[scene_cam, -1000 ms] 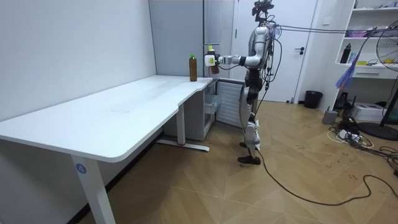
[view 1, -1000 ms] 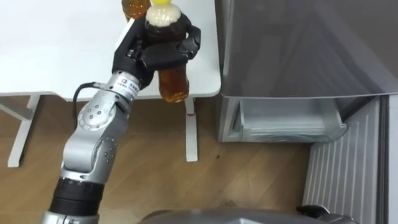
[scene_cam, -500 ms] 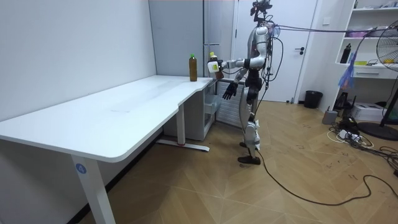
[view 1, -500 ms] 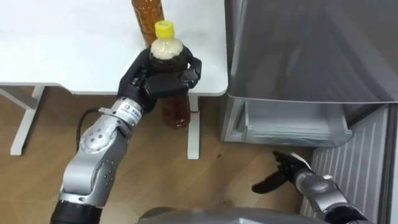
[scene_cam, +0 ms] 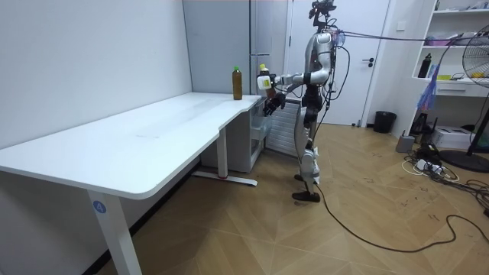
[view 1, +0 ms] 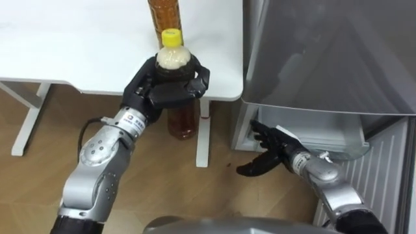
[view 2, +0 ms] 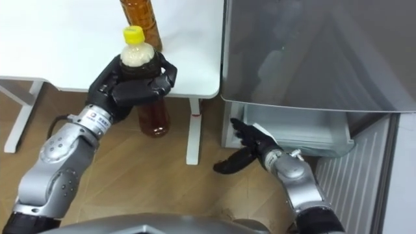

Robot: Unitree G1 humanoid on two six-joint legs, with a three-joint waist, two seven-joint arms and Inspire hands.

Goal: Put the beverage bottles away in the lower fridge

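Observation:
My left hand point(view 1: 166, 83) is shut on an amber drink bottle point(view 1: 182, 121) with a yellow cap, holding it upright in the air just off the white table's point(view 1: 65, 45) front edge. A second amber bottle point(view 1: 162, 14) stands on the table right behind it. My right hand point(view 1: 272, 151) is open, fingers spread, low in front of the left corner of the grey fridge's point(view 1: 325, 52) lower drawer point(view 1: 318, 134), which stands pulled out. In the room view I stand upright at the table's far end beside the fridge point(scene_cam: 260, 46).
The table's white leg point(view 1: 203, 140) stands between the held bottle and the fridge. A ribbed grey panel point(view 1: 367, 175) lies to the right of the drawer. Wooden floor point(view 1: 39, 169) spreads below the table's edge.
My right hand has risen from low at the right and reached leftward to the drawer's front corner. The left hand keeps its hold on the bottle. The camera has shifted slightly.

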